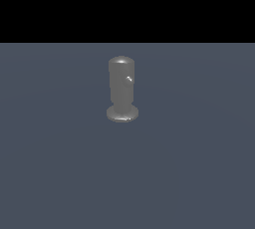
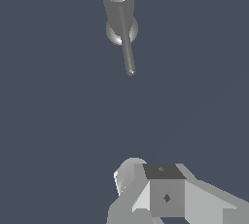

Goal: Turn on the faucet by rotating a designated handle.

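Claw (image 2: pixel 163 194) nearest, spread unclear, touching nothing; handle (image 2: pixel 128 52), faucet (image 2: pixel 118 4) well apart.

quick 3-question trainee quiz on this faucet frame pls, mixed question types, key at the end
1. True or false: in the exterior view the handle shows only as a small nub on the faucet.
2. In the wrist view, the tool is: A) clamped on the handle, B) touching the faucet's dome, C) apart from both.
3. Fill in: the faucet stands upright on a flared round ____.

Key
1. True; it points almost straight at that camera, while the wrist view shows it as a long rod.
2. C; bare floor lies between the tool and the rod tip.
3. base.
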{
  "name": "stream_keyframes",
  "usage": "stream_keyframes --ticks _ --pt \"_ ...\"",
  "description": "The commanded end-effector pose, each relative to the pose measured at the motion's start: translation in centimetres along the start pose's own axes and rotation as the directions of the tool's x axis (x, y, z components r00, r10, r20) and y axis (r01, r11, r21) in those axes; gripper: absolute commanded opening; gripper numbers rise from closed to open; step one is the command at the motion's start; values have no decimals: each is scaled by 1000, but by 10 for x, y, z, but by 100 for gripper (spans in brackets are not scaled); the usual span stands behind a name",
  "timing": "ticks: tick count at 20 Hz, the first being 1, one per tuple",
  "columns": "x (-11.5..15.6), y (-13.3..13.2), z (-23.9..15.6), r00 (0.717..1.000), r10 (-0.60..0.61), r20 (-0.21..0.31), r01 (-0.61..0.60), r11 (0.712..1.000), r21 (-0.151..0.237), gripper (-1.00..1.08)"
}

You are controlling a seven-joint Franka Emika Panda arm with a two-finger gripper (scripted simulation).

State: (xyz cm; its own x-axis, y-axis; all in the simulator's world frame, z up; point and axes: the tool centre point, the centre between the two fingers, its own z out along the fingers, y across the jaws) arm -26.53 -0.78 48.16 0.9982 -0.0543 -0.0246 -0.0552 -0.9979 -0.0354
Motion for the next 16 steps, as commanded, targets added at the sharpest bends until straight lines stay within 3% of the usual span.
stream_keyframes --ticks 1,8,16 --pt "0 0 0 1000 0 0 0 1000 0 -100" --pt "5 -2 11 1000 -6 -1 6 1000 -2 -100" --pt "21 -9 49 1000 -29 -4 29 1000 -7 -100"
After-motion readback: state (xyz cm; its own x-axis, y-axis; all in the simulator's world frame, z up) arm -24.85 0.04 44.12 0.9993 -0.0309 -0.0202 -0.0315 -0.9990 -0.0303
